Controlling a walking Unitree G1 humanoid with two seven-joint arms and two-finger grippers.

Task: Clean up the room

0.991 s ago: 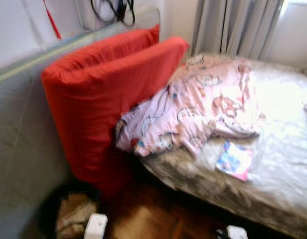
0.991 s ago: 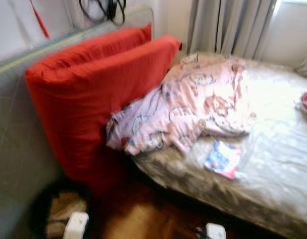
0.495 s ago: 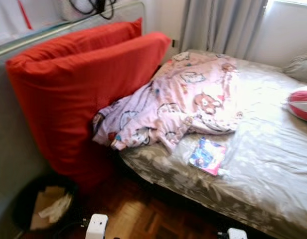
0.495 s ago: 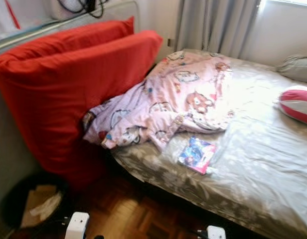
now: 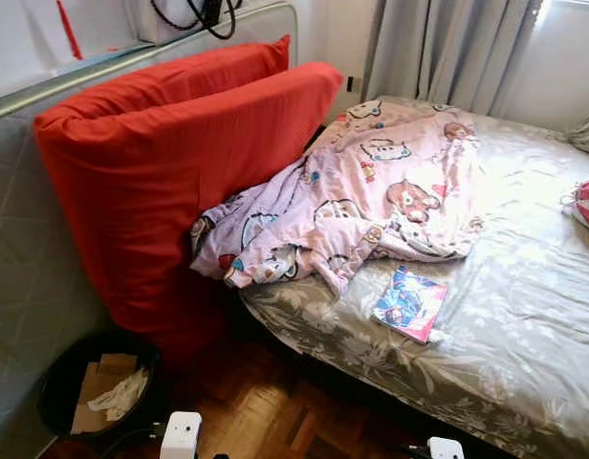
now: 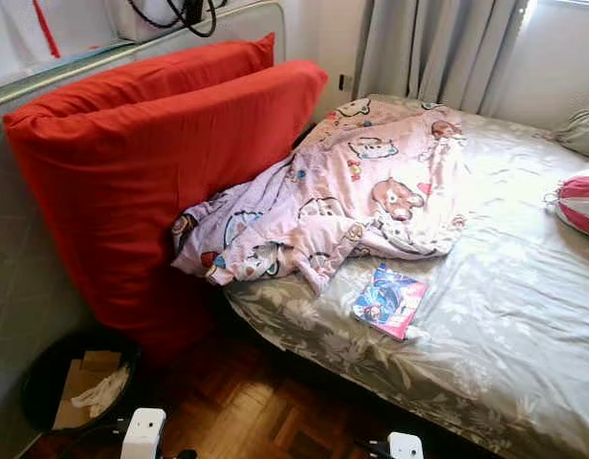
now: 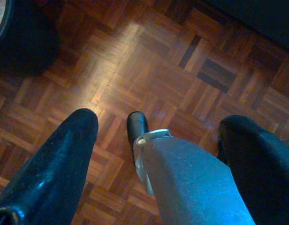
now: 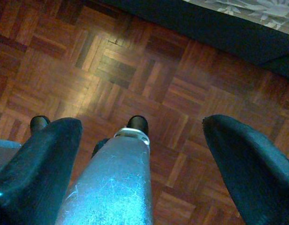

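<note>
A crumpled pink blanket [image 5: 371, 196] with cartoon bears lies across the near-left part of the bed [image 5: 524, 316]. Beside it on the grey floral sheet rests a colourful booklet [image 5: 410, 303]. Two big red cushions [image 5: 170, 163] stand on edge between the bed and the grey padded wall. Both arms hang low over the parquet floor. My left gripper [image 7: 158, 118] is open with nothing between its fingers. My right gripper [image 8: 142, 123] is likewise open above the floor, close to the dark bed base.
A black bin [image 5: 96, 387] holding cardboard and crumpled paper sits on the floor under the cushions. A red and white striped thing [image 6: 579, 203] lies at the bed's right edge. Grey curtains [image 5: 447, 48] hang behind the bed. Bare parquet [image 5: 266, 421] lies in front of me.
The head view has swung sideways and sharpened from a blur. The blanket, booklet and cushions have not moved on their own.
</note>
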